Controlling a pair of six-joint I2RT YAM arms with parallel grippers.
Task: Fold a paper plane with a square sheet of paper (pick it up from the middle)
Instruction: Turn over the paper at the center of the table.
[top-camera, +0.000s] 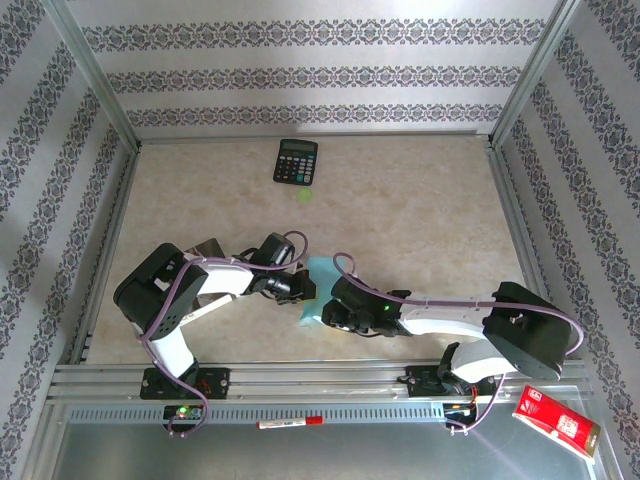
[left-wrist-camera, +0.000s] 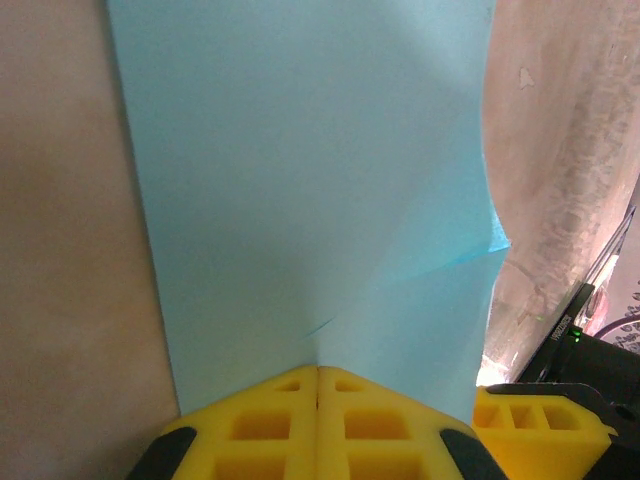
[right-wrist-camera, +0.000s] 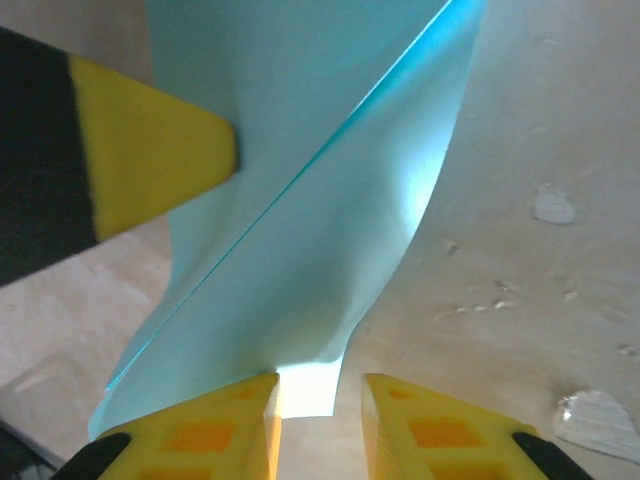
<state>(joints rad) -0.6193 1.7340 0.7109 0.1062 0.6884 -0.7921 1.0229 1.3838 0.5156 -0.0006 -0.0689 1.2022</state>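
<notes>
The light-cyan sheet of paper lies between the two arms near the table's front, bent and carrying a long diagonal crease. My left gripper is shut on the sheet's edge, its yellow fingers pressed together with the paper lying on the table ahead of them. My right gripper is open. A lower edge of the sheet dips into its gap beside the left finger, and the right finger stands apart from it. The left gripper's yellow finger touches the sheet from the far side.
A black calculator lies at the table's back centre, with a small green speck in front of it. A grey-white object shows behind the left arm. A red packet and a red-white pen lie off the front rail.
</notes>
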